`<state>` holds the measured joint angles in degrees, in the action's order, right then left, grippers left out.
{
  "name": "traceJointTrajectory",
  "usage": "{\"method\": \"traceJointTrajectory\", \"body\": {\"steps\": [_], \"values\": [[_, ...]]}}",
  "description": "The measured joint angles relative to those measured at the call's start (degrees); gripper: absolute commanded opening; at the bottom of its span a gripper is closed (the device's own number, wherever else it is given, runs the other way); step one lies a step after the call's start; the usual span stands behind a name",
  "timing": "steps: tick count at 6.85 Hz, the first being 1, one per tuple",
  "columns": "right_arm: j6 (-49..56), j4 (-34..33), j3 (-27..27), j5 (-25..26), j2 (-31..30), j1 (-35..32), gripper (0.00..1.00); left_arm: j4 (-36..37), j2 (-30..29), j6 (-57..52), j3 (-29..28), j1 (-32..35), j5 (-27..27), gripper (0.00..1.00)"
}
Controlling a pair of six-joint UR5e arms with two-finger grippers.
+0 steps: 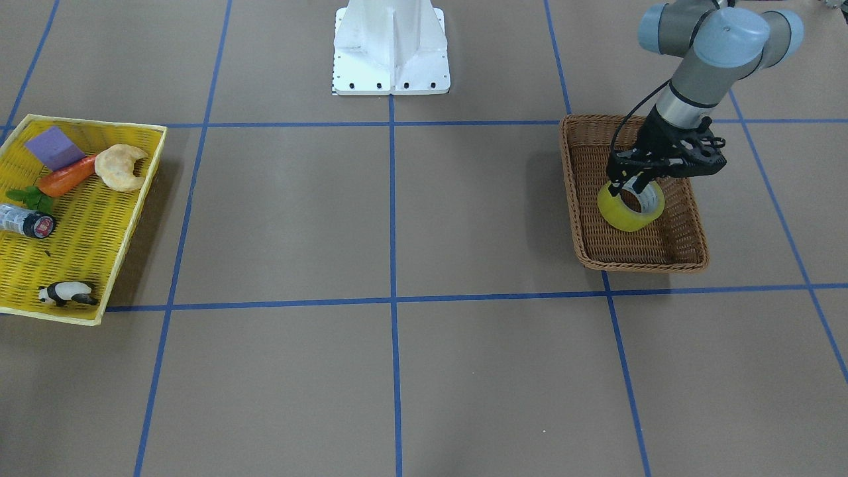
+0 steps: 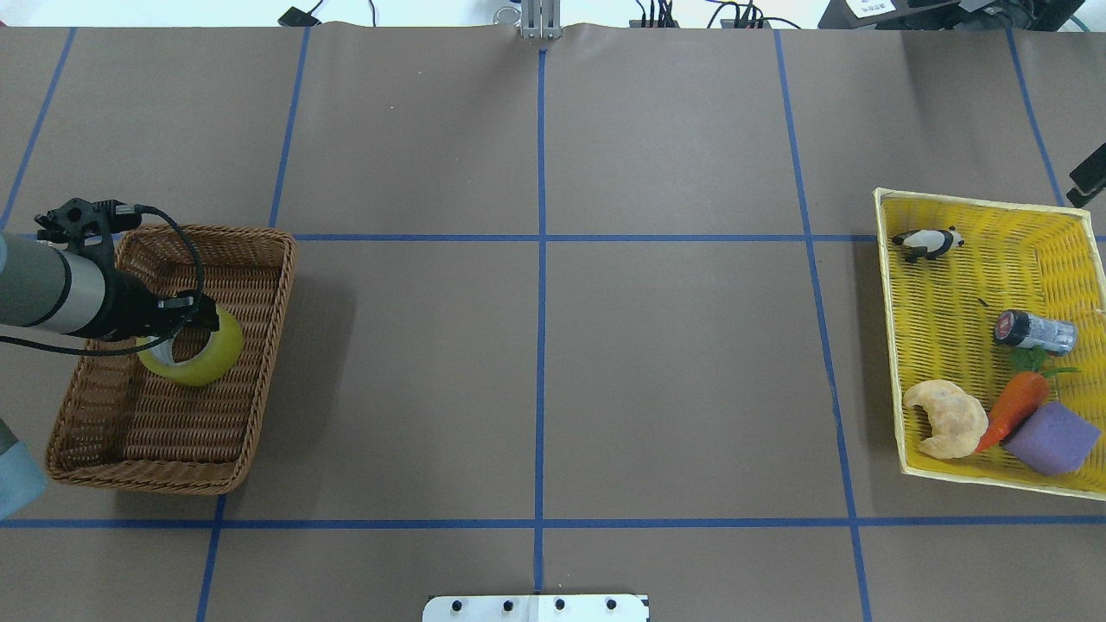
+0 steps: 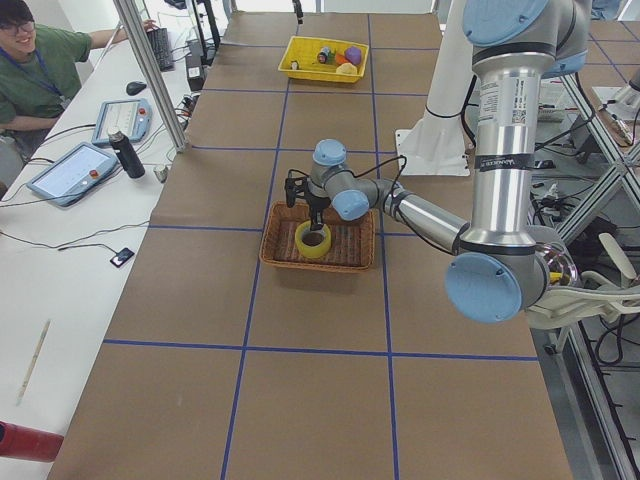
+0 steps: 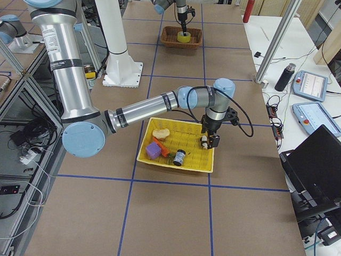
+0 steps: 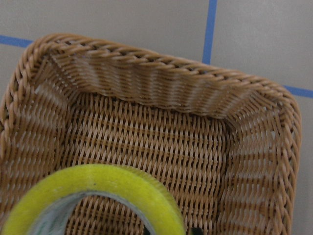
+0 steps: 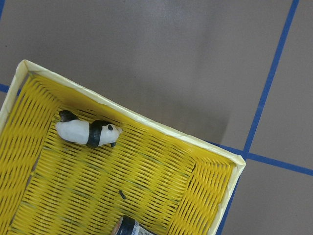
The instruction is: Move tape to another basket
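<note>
The yellow tape roll [image 1: 631, 209] is tilted inside the brown wicker basket [image 1: 662, 250], near its middle. My left gripper [image 1: 628, 188] is opening at the roll's upper rim, one finger inside the core and one outside. The overhead view shows the same gripper at the tape [image 2: 197, 356] in the basket [image 2: 173, 436]. The left wrist view shows the roll [image 5: 102, 183] close under the camera over the basket floor [image 5: 161, 142]. My right gripper [image 4: 209, 140] hangs over the yellow mesh tray [image 4: 160, 160]; it is open.
The yellow tray [image 2: 950, 294] holds a toy panda [image 2: 929, 244], a small bottle [image 2: 1033, 331], a carrot [image 2: 1013, 410], a croissant [image 2: 946, 419] and a purple block [image 2: 1051, 438]. Blue tape lines cross the brown table. The white robot base [image 1: 392, 46] stands mid-table.
</note>
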<state>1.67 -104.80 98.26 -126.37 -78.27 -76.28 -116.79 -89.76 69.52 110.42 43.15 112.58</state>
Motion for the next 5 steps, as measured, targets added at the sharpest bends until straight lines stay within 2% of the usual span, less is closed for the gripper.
{"method": "traceJointTrajectory", "body": {"steps": [2,3,5], "values": [[0.07,-0.20,0.04,-0.47,-0.82,-0.03,1.00,1.99,0.65,-3.98,1.87,1.59,0.72,0.99],[0.08,-0.21,0.28,-0.73,-1.23,-0.31,1.00,8.56,0.94,-11.66,4.77,5.04,1.89,0.99],[0.09,0.74,1.32,-0.80,-3.44,-1.14,1.00,32.33,-0.64,-36.01,12.46,17.36,4.45,0.99]]}}
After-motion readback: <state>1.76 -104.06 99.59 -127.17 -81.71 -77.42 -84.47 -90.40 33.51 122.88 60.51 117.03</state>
